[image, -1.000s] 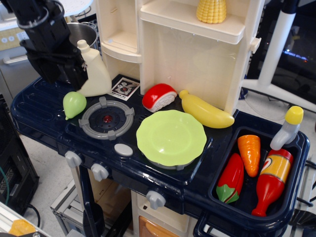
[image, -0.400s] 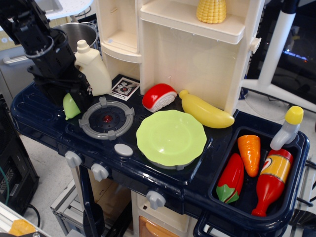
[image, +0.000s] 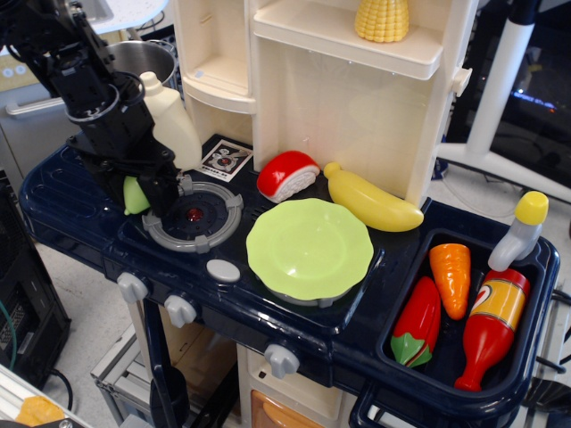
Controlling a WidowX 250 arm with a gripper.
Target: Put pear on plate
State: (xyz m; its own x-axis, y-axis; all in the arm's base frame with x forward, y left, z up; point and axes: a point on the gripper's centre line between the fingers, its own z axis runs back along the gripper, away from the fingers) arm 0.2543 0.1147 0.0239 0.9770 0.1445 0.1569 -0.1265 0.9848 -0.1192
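The light-green pear (image: 135,195) lies on the dark blue stove top, left of the grey burner ring (image: 194,217). Only a small part of it shows. My black gripper (image: 148,190) is down over the pear and covers most of it. Its fingers are dark against the dark top, so I cannot tell whether they are closed on the pear. The round light-green plate (image: 309,248) with a wavy rim sits empty to the right of the burner, well apart from the gripper.
A cream bottle (image: 174,125) stands right behind the gripper. A red and white toy (image: 287,175) and a yellow banana (image: 373,202) lie behind the plate. A sink bin (image: 535,294) at right holds a carrot, a pepper and a ketchup bottle. The cream cabinet (image: 339,98) rises at the back.
My gripper has moved down and to the right, from behind the pear to right over it. The pear, fully visible before, is now mostly covered. It has barely moved.
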